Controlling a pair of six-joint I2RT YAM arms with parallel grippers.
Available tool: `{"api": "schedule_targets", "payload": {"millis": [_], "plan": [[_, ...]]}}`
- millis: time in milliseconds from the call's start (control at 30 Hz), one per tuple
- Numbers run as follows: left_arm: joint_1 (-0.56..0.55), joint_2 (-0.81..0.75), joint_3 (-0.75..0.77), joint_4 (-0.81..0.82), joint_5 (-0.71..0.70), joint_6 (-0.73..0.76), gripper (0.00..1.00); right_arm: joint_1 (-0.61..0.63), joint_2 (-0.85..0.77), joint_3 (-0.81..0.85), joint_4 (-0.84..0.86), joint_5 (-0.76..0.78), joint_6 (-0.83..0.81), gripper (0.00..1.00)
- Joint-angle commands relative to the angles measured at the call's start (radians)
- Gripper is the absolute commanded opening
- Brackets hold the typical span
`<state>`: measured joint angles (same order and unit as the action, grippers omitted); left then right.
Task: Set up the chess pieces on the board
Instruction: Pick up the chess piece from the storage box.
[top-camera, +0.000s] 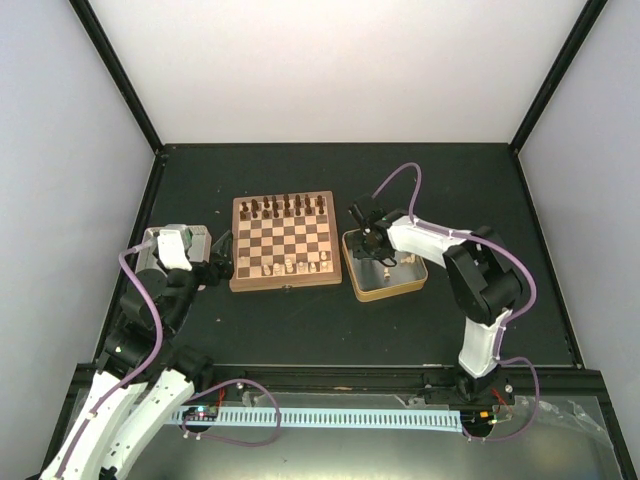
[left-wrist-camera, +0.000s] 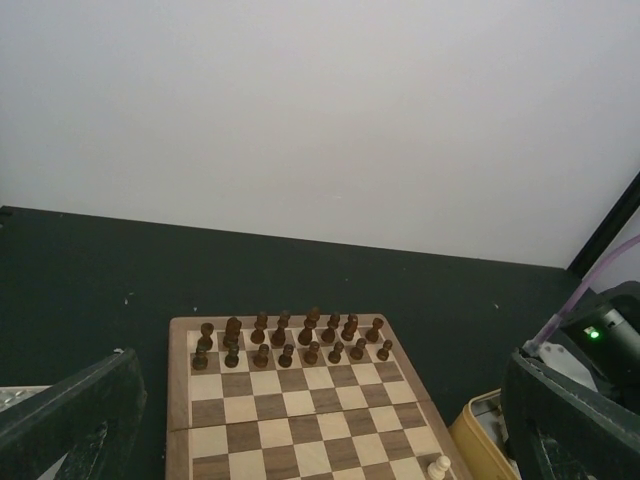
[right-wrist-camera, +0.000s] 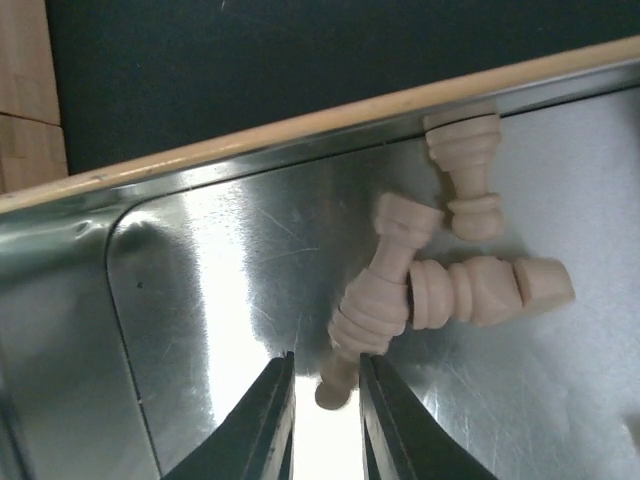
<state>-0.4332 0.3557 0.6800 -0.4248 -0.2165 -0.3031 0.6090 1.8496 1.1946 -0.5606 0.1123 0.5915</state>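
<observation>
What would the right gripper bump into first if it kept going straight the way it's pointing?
Probably the pale chess piece lying in the tin; its narrow end sits between the fingers of the right gripper. Just beyond is the tin's shiny floor, though depth is hard to judge.

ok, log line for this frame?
phase: picking from tin | right gripper: closing, straddling tip of lying pale piece | left gripper: open, beside board | dark pieces set; few pale pieces placed

The board (left-wrist-camera: 300, 405) on the dark table (left-wrist-camera: 90, 280) carries two far rows of dark chessmen (left-wrist-camera: 290, 340) and some pale pieces (left-wrist-camera: 438, 467) at its near side.
</observation>
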Motion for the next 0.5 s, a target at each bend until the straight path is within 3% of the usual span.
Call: {"api": "schedule_targets", "payload": {"millis": [0, 267, 467], "plan": [[0.005, 0.007, 0.003, 0.019, 0.008, -0.012, 0.99, -0.003, 0.046, 0.041, -0.03, 0.012, 0.018, 0.2], [0.005, -0.005, 0.001, 0.003, 0.011, -0.009, 0.99, -0.003, 0.067, 0.022, -0.02, 0.039, 0.041, 0.2], [0.005, -0.002, -0.001, 0.007, 0.022, -0.011, 0.99, -0.003, 0.044, 0.007, 0.002, 0.062, 0.028, 0.05]]}}
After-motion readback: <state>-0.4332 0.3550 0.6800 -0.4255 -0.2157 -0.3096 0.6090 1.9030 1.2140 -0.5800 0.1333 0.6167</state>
